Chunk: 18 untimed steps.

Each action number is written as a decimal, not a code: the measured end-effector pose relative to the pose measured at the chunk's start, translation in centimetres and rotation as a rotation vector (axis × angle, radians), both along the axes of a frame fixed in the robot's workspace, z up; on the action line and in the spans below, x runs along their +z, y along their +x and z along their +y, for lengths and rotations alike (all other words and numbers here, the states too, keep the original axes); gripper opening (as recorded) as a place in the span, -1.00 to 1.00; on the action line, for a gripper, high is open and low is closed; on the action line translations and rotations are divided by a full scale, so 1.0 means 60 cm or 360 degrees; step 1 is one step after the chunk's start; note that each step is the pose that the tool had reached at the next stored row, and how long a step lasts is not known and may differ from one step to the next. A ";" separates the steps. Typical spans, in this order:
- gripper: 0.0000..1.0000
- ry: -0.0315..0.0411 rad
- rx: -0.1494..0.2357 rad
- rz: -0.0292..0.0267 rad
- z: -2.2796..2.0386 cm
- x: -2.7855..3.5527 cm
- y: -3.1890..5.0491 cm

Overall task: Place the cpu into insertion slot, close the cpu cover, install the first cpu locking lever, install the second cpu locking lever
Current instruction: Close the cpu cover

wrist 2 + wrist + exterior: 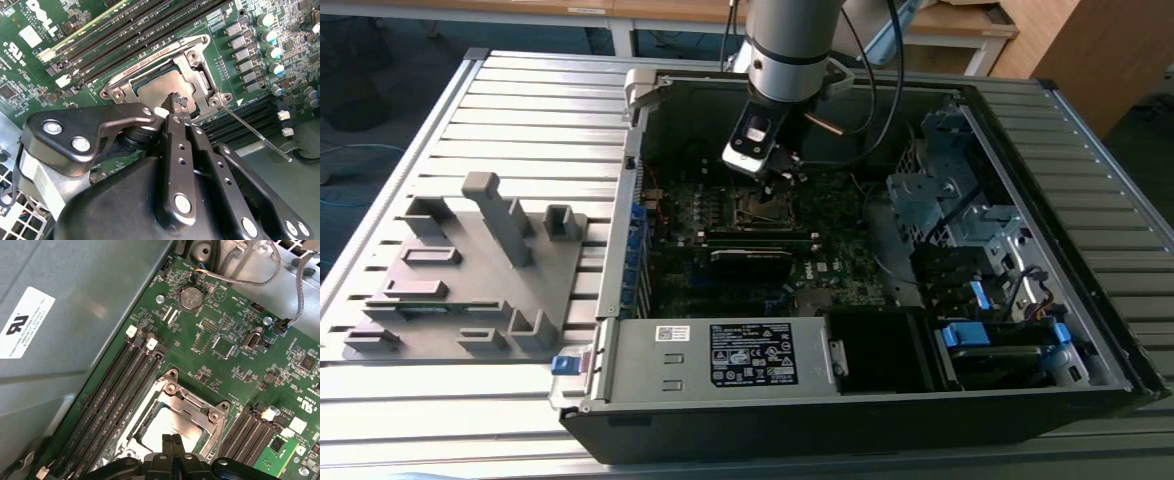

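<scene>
The cpu (157,89) lies flat in the insertion slot (763,209) on the green board, its dull silver top showing in both wrist views (175,426). The cpu cover (197,60), a silvery frame, lies down around it (192,402). A thin locking lever (257,135) sticks out sideways from one corner of the socket, over the board. My gripper (177,101) is shut with nothing between its fingers. Its tips (172,438) hang right over the edge of the cpu and cover. In the exterior view the gripper (781,180) points down just behind the socket.
Long black memory slots (125,37) run on both sides of the socket (115,390). The open case walls (620,230) enclose the board. Drive cages and cables (961,220) fill the exterior view's right, a power supply (720,355) the front. A grey fixture plate (467,270) lies outside on the left.
</scene>
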State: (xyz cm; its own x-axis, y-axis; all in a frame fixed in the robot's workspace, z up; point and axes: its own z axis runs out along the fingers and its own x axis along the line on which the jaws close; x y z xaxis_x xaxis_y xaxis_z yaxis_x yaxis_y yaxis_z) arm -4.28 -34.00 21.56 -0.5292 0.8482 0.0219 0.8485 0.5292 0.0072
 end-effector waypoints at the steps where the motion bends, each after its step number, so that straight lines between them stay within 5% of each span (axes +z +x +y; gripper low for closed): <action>1: -0.79 0.0000 0.0015 0.00001 0.0000 0.000 0.000; 9: -0.79 0.0000 0.0159 0.00000 0.0000 0.000 0.000; 18: -0.79 0.0000 0.0177 0.00000 0.0000 0.000 0.000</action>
